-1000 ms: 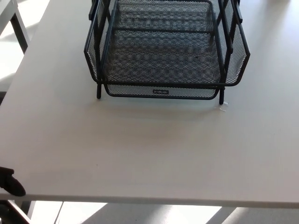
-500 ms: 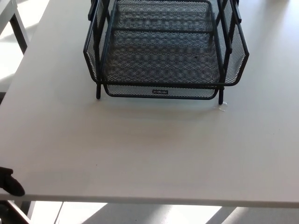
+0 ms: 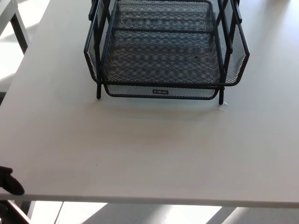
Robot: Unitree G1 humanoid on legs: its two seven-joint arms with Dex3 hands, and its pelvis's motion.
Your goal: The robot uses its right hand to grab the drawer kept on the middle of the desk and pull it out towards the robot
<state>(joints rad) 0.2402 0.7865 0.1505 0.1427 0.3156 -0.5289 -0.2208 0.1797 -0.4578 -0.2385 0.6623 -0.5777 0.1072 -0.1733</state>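
A black wire-mesh drawer (image 3: pixel 161 92) sits in a black mesh rack (image 3: pixel 164 46) on the white desk (image 3: pixel 149 149), at the far middle. The drawer's front lip, with a small label, pokes out slightly under the rack's upper tray. A small black part of my left hand (image 3: pixel 10 183) shows at the desk's near left corner, far from the drawer; its state is not visible. My right hand is out of the picture.
A tiny pale scrap (image 3: pixel 223 107) lies by the rack's right front leg. Another table's edge and leg (image 3: pixel 18 25) stand at the far left. The desk's front edge runs along the bottom, with floor beyond it.
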